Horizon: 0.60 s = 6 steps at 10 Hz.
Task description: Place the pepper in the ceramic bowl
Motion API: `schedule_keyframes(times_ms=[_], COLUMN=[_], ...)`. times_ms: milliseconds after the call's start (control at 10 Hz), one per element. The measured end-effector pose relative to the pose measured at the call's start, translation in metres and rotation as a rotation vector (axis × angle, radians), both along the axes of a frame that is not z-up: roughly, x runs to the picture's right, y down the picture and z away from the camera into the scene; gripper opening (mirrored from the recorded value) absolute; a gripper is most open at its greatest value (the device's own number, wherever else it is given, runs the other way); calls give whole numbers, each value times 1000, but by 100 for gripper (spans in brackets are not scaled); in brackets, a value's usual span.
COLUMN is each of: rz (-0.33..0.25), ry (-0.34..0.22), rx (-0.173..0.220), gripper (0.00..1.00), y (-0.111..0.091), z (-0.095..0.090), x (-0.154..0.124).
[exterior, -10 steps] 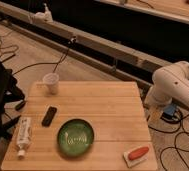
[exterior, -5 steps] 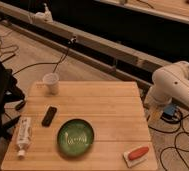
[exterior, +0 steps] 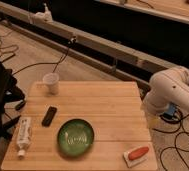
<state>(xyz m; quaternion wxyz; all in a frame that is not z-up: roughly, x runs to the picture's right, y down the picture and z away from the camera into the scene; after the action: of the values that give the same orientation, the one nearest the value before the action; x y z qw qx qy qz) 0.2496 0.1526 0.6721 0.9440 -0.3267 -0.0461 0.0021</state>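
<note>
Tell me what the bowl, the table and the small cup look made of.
The ceramic bowl: glossy green glaze, likely ceramic, by its sheen. The table: pale wood planks, matte, visible seams. The cup: plain white, paper or plastic; cannot tell. The hand is in view at the white arm's lower end, right of the table.

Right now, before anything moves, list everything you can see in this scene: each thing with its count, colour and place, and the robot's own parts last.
table: one, light wood, centre of view.
ceramic bowl: one, glossy green, front middle of the table.
pepper: one, orange-red, lying on the sponge, front right corner.
sponge: one, pale, under the pepper.
cup: one, white, back left of the table.
flat slab: one, black, left of the bowl.
tube: one, white, along the table's left edge.
cables: several, dark, on the floor.
arm: one, white, right of the table.
tool: one, at the arm's lower end, beside the table's right edge.
</note>
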Motion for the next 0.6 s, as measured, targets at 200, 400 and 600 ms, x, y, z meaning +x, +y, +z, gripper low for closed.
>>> schedule_keyframes(times_ms=[200, 400, 600], rz=[75, 164, 224], ry=[-107, -201, -244], rx=[-39, -86, -129], gripper=[65, 65, 65], y=[21, 46, 69], z=[-3, -4, -2], x=[-24, -33, -22])
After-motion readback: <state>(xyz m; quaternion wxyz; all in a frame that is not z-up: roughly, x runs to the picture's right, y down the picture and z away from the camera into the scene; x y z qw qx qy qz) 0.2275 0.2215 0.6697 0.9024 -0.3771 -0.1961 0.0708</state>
